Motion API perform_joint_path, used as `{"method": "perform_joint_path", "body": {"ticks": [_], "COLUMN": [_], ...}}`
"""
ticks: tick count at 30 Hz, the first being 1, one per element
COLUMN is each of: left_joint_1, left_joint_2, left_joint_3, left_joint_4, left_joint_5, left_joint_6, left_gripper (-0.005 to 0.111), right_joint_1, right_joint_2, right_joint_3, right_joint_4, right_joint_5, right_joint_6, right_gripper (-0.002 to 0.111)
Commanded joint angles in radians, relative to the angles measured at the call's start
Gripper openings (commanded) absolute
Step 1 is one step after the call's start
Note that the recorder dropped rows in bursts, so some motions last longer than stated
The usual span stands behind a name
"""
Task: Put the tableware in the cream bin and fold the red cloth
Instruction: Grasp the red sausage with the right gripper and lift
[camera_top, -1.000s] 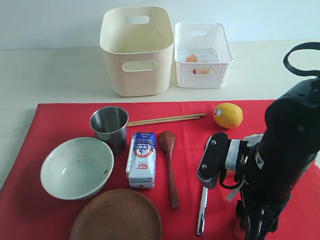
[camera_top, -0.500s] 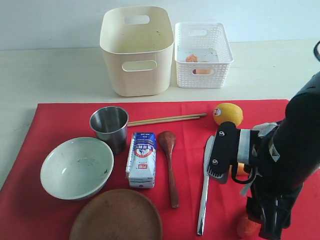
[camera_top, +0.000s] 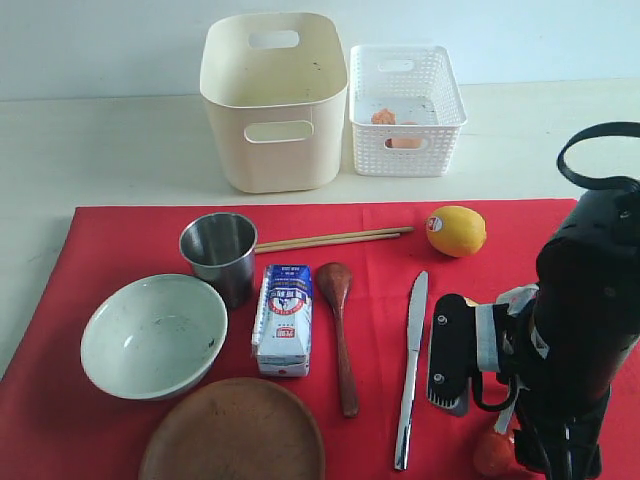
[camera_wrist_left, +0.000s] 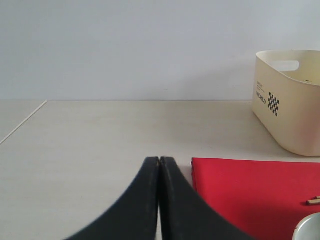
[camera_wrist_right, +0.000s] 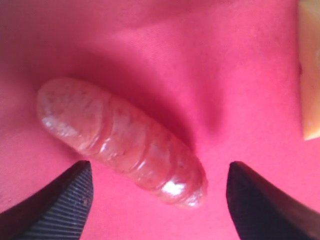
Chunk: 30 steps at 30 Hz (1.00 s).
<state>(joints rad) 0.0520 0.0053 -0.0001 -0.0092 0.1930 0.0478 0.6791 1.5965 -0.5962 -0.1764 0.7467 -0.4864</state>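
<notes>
On the red cloth (camera_top: 130, 240) lie the steel cup (camera_top: 219, 255), the pale bowl (camera_top: 153, 335), the brown plate (camera_top: 232, 432), the wooden spoon (camera_top: 340, 330), the chopsticks (camera_top: 330, 239) and the silver knife (camera_top: 410, 370). The cream bin (camera_top: 272, 100) stands behind the cloth with nothing showing in it. My right gripper (camera_wrist_right: 159, 170) is open just above the cloth, its jaws on either side of a sausage (camera_wrist_right: 120, 140) without touching it. My left gripper (camera_wrist_left: 159, 160) is shut and empty over the bare table, left of the cloth's corner (camera_wrist_left: 250, 185).
A milk carton (camera_top: 285, 318) lies between cup and spoon. A lemon (camera_top: 456, 231) sits at the cloth's far right. The white lattice basket (camera_top: 405, 110) beside the bin holds food pieces. A pale cheese piece (camera_wrist_right: 310, 75) lies near the sausage. My right arm (camera_top: 570, 330) fills the near right.
The right arm has swung to the right off the knife, which now shows whole, and has settled over the sausage. The left gripper has stayed shut.
</notes>
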Motion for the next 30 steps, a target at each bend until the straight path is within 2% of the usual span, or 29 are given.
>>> {"method": "perform_joint_path", "body": {"ticks": [1, 9, 16, 30], "left_joint_1": [-0.007, -0.007, -0.007, -0.007], "left_joint_2": [-0.005, -0.005, -0.005, -0.005], "left_joint_3": [0.0, 0.0, 0.0, 0.0], "left_joint_4": [-0.01, -0.01, -0.01, -0.01], "left_joint_5": [0.0, 0.0, 0.0, 0.0], "left_joint_6": [0.001, 0.001, 0.001, 0.001], "left_gripper": [0.003, 0.003, 0.003, 0.003], "right_joint_1": [-0.006, -0.006, -0.006, -0.006], "right_joint_2": [0.015, 0.015, -0.003, -0.284], "right_joint_3": [0.0, 0.0, 0.0, 0.0], "right_joint_4": [-0.036, -0.053, -0.051, -0.049], "right_joint_5": [-0.027, -0.027, -0.014, -0.011], "right_joint_6": [0.026, 0.026, 0.048, 0.158], "right_gripper": [0.062, 0.024, 0.002, 0.0]}}
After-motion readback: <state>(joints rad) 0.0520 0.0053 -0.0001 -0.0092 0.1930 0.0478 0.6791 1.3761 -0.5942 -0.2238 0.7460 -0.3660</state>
